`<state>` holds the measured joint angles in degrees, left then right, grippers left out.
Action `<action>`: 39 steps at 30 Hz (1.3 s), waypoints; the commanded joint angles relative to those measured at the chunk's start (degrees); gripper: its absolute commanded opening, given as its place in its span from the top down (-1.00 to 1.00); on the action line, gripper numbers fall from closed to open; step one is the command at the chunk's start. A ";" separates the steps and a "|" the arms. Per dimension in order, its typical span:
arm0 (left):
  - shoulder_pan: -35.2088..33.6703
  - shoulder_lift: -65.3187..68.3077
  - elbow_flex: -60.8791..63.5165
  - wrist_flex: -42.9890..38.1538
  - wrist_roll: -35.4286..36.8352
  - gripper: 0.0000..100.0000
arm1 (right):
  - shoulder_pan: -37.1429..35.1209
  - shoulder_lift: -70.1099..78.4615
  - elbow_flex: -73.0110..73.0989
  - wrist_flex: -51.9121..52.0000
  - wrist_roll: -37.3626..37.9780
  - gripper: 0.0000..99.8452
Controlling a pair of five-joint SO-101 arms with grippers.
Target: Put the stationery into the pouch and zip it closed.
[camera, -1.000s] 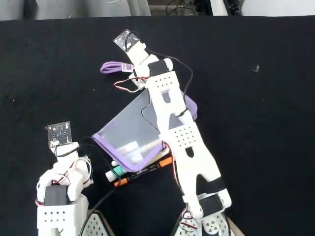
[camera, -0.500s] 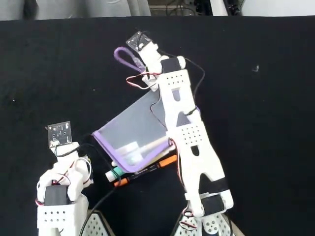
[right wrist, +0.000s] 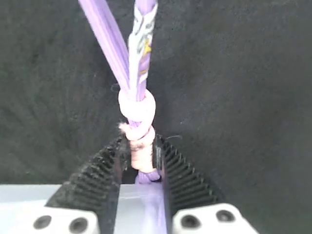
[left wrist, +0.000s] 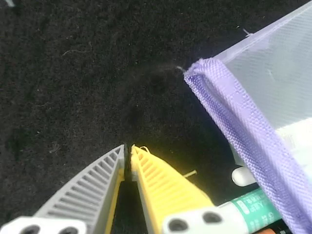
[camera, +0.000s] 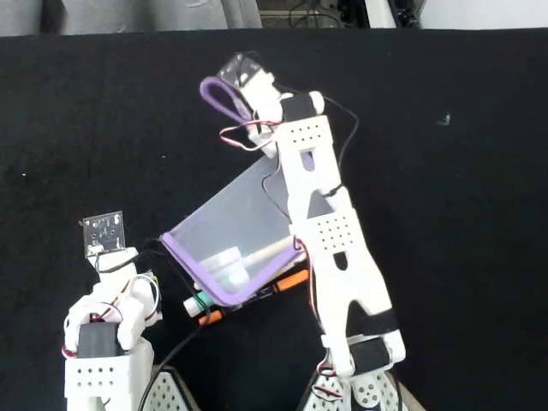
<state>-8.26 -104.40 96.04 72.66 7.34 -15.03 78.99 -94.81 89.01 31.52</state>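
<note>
Our right gripper (right wrist: 140,146) is shut tight on the knot (right wrist: 136,109) of the purple strap (right wrist: 140,48) at the far end of the pouch (camera: 235,223). A second ago the strap lay flat and pointed off to the side. Now we have pulled it a bit to the right, and its free end sticks out in a loose loop. The right arm (camera: 330,231) swung a bit to the right as it pulled, and it lies across the pouch. The pouch itself has hardly moved on the black table (camera: 445,240). We think the strap hangs on the zip, so this pull may be the start of closing it. But we cannot see the zip, so we cannot tell how far it has gone. Here is the trouble. Some things are under the pouch, like the white thing (camera: 224,257) we see through its side. And a green pen (camera: 201,300) and an orange pen (camera: 289,280) poke out at the near edge. We cannot tell if they are partly inside or just under it. If they are out, zipping now comes too soon. Our left gripper (left wrist: 129,148) has not moved. It is shut with nothing in it, and it sits by the near corner of the pouch, just beside the green pen.
</note>
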 commanded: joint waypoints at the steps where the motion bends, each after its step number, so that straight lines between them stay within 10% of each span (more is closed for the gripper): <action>1: -0.31 0.18 1.36 0.18 0.35 0.94 | -2.64 -10.42 -1.01 0.18 -2.11 0.98; 39: -0.31 0.18 1.36 0.18 0.35 0.94 | -7.38 -44.00 1.98 -21.54 -2.37 0.98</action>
<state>-8.26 -104.40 96.04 72.66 7.34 -21.71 37.93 -93.76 69.49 29.58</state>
